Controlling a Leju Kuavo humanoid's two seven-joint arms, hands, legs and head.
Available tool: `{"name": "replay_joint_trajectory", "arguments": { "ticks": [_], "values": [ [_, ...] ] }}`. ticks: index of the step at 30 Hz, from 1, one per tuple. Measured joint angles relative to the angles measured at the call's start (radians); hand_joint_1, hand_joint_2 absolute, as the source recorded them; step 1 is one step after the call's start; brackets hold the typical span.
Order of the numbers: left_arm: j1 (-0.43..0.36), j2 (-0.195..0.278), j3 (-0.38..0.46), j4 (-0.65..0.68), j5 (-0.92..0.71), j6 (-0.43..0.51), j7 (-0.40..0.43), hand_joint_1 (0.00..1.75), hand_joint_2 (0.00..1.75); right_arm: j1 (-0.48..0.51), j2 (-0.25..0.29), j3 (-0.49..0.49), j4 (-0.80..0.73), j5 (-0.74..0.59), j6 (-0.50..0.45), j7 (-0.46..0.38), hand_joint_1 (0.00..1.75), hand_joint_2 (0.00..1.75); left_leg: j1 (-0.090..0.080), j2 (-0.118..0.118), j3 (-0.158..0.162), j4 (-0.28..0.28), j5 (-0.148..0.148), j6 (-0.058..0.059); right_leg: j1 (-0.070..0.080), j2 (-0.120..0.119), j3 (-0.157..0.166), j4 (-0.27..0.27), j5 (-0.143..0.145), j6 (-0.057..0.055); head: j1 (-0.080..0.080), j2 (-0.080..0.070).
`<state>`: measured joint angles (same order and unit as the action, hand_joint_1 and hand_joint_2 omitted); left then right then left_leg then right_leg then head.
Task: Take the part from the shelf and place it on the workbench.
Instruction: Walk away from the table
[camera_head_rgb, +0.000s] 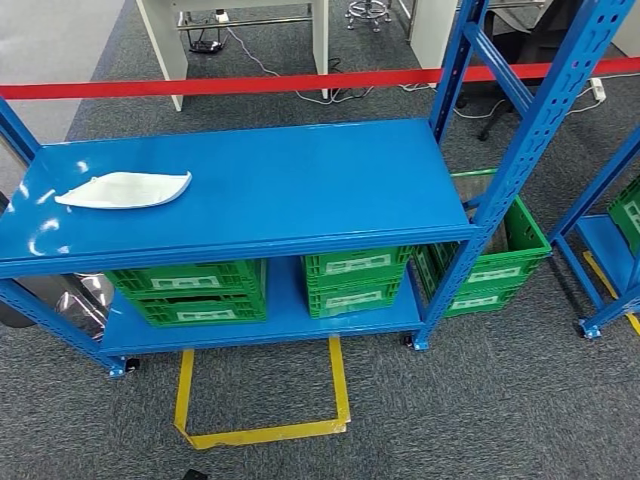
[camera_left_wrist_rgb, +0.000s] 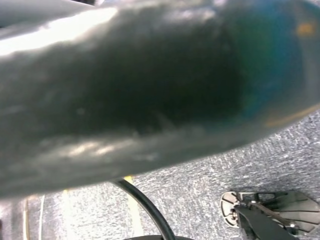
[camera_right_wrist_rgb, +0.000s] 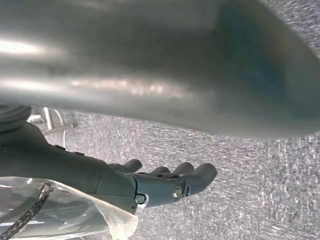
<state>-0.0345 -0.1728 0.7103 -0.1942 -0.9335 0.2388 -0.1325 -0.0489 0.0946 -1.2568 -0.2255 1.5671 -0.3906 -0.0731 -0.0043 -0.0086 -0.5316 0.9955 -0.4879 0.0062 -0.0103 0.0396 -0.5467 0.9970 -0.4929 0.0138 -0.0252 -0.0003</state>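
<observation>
Reaching for the white part (camera_head_rgb: 124, 189) at left of the blue shelf (camera_head_rgb: 302, 185) should start slowly, the right hand (camera_right_wrist_rgb: 166, 182) hanging empty with fingers loosely extended, the left hand's state impossible to tell

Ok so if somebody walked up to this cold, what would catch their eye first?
Probably the white curved part, lying alone on the left end of the blue shelf's top deck. Next, the green crates packed on the deck below, and the red tape stretched across behind. The right hand hangs over grey carpet, holding nothing.
</observation>
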Motion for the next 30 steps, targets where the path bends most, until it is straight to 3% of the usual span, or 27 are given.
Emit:
{"name": "replay_joint_trajectory", "arguments": {
  "ticks": [14, 17, 20, 22, 24, 25, 26, 27, 30],
  "values": [
    [0.001, 0.002, 0.001, 0.0, -0.006, 0.0, -0.001, 0.0, 0.0, 0.015, 0.001, 0.021, 0.0, 0.003, 0.01, -0.011, 0.0, 0.0, -0.003, 0.0, -0.004, 0.005, -0.002, 0.004, -0.003, 0.0, 0.0, -0.001, 0.002, 0.004, 0.0, 0.0],
    [0.001, 0.002, 0.003, 0.0, -0.006, 0.001, 0.001, 0.0, 0.0, 0.017, 0.007, 0.026, 0.0, 0.001, 0.01, -0.01, 0.0, 0.0, -0.005, 0.0, -0.005, 0.008, -0.003, 0.009, -0.005, 0.0, 0.0, -0.002, 0.003, 0.009, 0.0, 0.0],
    [0.001, 0.002, 0.006, 0.0, -0.006, 0.002, 0.001, 0.0, 0.0, 0.017, 0.011, 0.028, 0.0, 0.001, 0.009, -0.011, 0.0, 0.0, -0.003, 0.002, -0.003, -0.004, 0.006, 0.022, -0.006, -0.004, -0.004, 0.0, 0.0, 0.018, 0.0, 0.0],
    [0.001, 0.002, 0.007, 0.0, -0.007, 0.002, 0.001, 0.0, 0.0, 0.017, 0.011, 0.03, 0.0, 0.002, 0.008, -0.012, 0.0, 0.0, 0.002, 0.004, 0.0, -0.018, 0.017, 0.032, -0.006, -0.017, -0.033, 0.059, -0.041, 0.022, 0.004, 0.0],
    [0.003, 0.001, 0.007, 0.0, -0.008, 0.003, 0.001, 0.0, 0.0, 0.017, 0.012, 0.032, 0.0, 0.002, 0.008, -0.012, 0.0, 0.0, 0.003, 0.007, -0.004, -0.019, 0.019, 0.035, -0.008, -0.028, -0.093, 0.192, -0.111, 0.027, 0.007, 0.0],
    [0.005, 0.001, 0.008, 0.0, -0.008, 0.003, 0.001, 0.0, 0.0, 0.018, 0.012, 0.033, 0.0, 0.002, 0.008, -0.011, 0.0, 0.0, 0.003, 0.009, -0.005, -0.019, 0.019, 0.035, -0.009, -0.029, -0.12, 0.253, -0.134, 0.03, 0.007, 0.0],
    [0.006, 0.001, 0.008, 0.0, -0.008, 0.003, 0.001, 0.0, 0.0, 0.019, 0.012, 0.033, 0.0, 0.002, 0.008, -0.011, 0.0, 0.0, 0.003, 0.01, -0.006, -0.018, 0.02, 0.034, -0.011, -0.03, -0.132, 0.285, -0.14, 0.032, 0.007, 0.0],
    [0.007, 0.0, 0.008, 0.0, -0.009, 0.003, 0.001, 0.0, 0.0, 0.02, 0.013, 0.033, 0.0, 0.002, 0.008, -0.01, 0.0, 0.0, 0.004, 0.01, -0.007, -0.016, 0.019, 0.032, -0.012, -0.031, -0.124, 0.273, -0.123, 0.034, 0.007, 0.0],
    [0.007, 0.0, 0.009, 0.0, -0.009, 0.003, 0.001, 0.0, 0.0, 0.019, 0.014, 0.034, -0.001, 0.001, 0.008, -0.01, 0.0, 0.0, 0.009, 0.009, -0.008, -0.002, 0.011, 0.015, -0.016, -0.031, -0.02, 0.076, -0.04, 0.037, 0.008, 0.0]
  ]
}}
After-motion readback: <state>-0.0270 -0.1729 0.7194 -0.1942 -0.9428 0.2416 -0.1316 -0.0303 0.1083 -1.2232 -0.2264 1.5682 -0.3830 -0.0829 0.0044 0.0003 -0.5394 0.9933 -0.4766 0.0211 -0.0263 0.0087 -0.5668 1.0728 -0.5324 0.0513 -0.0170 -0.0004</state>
